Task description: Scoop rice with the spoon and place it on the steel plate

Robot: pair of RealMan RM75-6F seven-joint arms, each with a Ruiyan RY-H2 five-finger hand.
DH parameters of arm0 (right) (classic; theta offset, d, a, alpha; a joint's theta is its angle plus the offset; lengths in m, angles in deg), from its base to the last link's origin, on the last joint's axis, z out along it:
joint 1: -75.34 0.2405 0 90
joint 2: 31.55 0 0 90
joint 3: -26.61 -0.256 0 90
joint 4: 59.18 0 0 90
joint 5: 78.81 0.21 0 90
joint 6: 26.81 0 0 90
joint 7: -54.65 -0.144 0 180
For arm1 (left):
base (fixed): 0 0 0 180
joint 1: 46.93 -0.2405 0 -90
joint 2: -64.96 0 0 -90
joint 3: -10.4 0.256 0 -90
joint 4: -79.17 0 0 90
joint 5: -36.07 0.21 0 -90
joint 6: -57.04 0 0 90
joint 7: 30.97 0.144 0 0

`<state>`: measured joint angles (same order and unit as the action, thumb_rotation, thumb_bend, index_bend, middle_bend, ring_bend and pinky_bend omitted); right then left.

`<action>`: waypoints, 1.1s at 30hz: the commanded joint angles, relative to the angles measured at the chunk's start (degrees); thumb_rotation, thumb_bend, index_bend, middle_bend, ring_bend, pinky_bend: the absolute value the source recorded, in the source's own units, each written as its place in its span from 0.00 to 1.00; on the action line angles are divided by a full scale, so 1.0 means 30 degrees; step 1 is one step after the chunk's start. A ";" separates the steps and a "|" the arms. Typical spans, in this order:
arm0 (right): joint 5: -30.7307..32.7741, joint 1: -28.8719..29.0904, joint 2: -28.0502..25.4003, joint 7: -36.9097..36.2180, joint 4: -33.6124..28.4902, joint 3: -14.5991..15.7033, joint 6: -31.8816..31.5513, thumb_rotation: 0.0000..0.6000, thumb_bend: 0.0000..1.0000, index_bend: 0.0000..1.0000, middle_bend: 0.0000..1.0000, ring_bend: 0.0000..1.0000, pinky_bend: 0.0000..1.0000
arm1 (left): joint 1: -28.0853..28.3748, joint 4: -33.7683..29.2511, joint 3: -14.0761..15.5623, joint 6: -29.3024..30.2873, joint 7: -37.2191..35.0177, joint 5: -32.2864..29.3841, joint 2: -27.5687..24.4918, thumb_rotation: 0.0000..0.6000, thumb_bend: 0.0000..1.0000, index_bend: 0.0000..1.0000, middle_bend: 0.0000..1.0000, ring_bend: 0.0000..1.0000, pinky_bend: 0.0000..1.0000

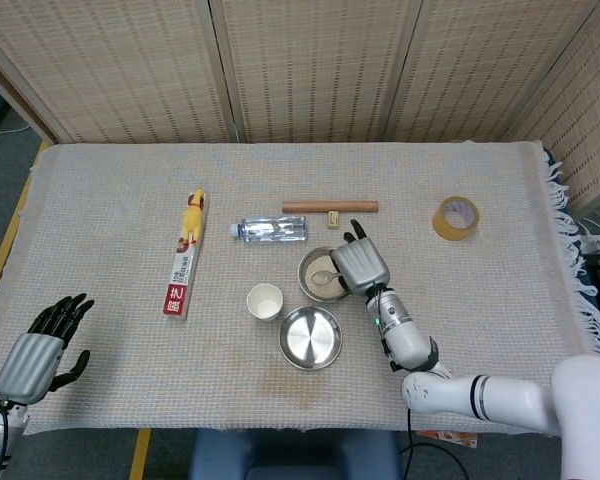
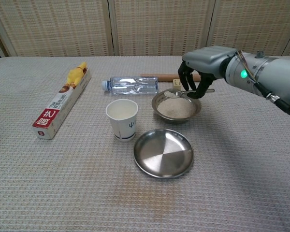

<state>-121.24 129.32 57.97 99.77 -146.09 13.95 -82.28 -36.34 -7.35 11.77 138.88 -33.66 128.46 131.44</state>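
The spoon (image 2: 174,94), held by its handle in the right robot hand (image 2: 199,72), hovered above the rice bowl (image 2: 176,107); loose grains looked liable to spill if tilted.

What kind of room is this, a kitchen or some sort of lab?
Probably a lab or test booth rather than a kitchen: woven folding screens wall off a cloth-covered table holding unrelated props, such as a tape roll, a water bottle and a bowl of rice.

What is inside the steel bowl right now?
The round steel bowl holds a layer of pale rice. The metal spoon, gripped by the right hand, hangs above its far rim. The bowl's bottom is covered by rice.
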 commanded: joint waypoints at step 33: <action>0.2135 0.5029 0.3544 0.6296 0.0267 0.0354 -0.2403 1.00 0.35 0.89 0.56 0.19 0.02 | -0.0097 -0.0119 0.0196 0.0371 -0.1040 0.0515 -0.0529 1.00 0.46 0.00 0.00 0.00 0.14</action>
<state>-114.71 143.11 67.70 116.22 -145.87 14.32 -88.38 -36.63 -7.71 12.35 139.99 -36.77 129.99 129.87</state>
